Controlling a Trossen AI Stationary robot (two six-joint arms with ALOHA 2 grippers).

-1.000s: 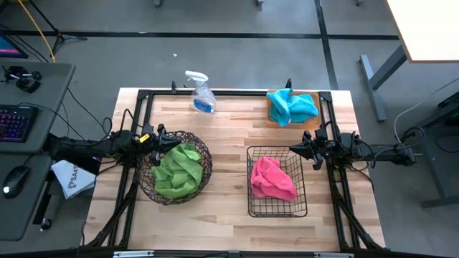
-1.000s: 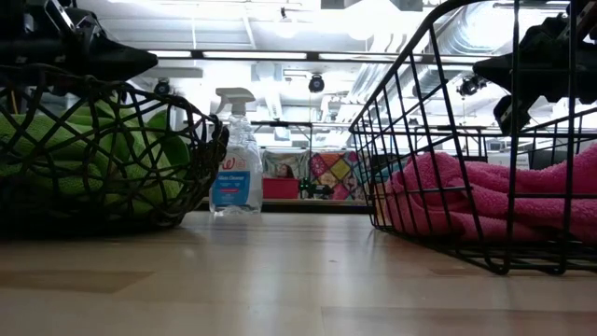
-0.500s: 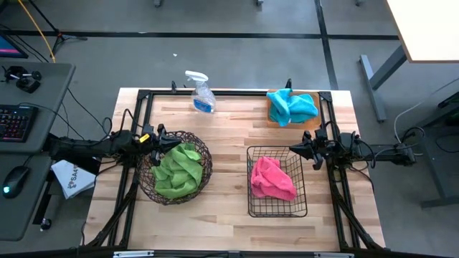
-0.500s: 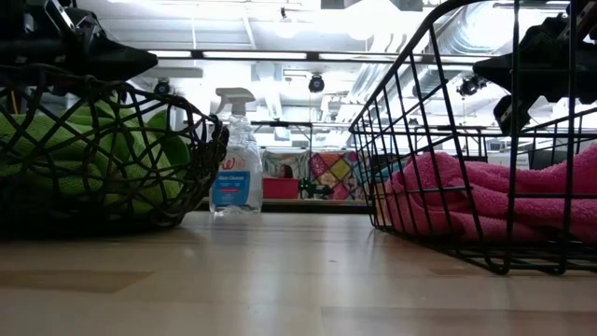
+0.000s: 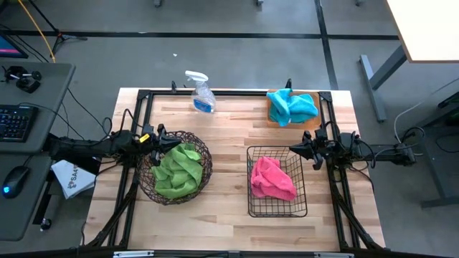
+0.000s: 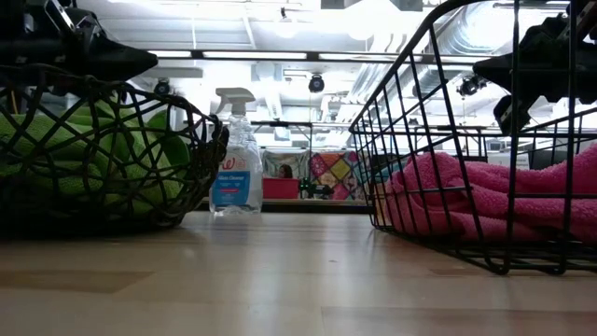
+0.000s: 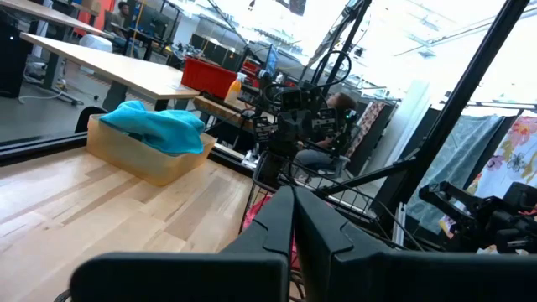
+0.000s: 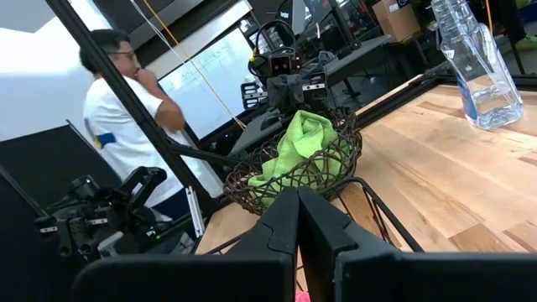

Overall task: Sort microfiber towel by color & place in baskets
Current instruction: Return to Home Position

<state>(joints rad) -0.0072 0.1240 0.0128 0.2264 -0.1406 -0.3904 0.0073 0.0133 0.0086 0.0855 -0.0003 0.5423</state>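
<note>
Lime green towels [image 5: 176, 170] lie in the round dark woven-wire bowl [image 5: 203, 175]. A pink towel [image 5: 271, 178] lies in the square black wire-grid basket [image 5: 252, 203]. Turquoise towels [image 5: 290, 106] are heaped on the orange tray [image 5: 273, 121] at the table's far right. My left gripper [image 5: 176, 142] hovers shut over the bowl's far-left rim, touching nothing. My right gripper [image 5: 292, 148] hangs shut above the wire-grid basket's far-right corner, also touching nothing. In the wrist views both pairs of fingers, left [image 7: 293, 220] and right [image 8: 298, 220], are closed together.
A clear spray bottle with a blue label [image 5: 201, 93] stands near the table's far edge, left of the tray. A black metal frame [image 5: 229, 92] runs around the tabletop. Bare wood lies between the bowl and basket and along the near edge. A person [image 8: 138, 109] stands beyond the table's left side.
</note>
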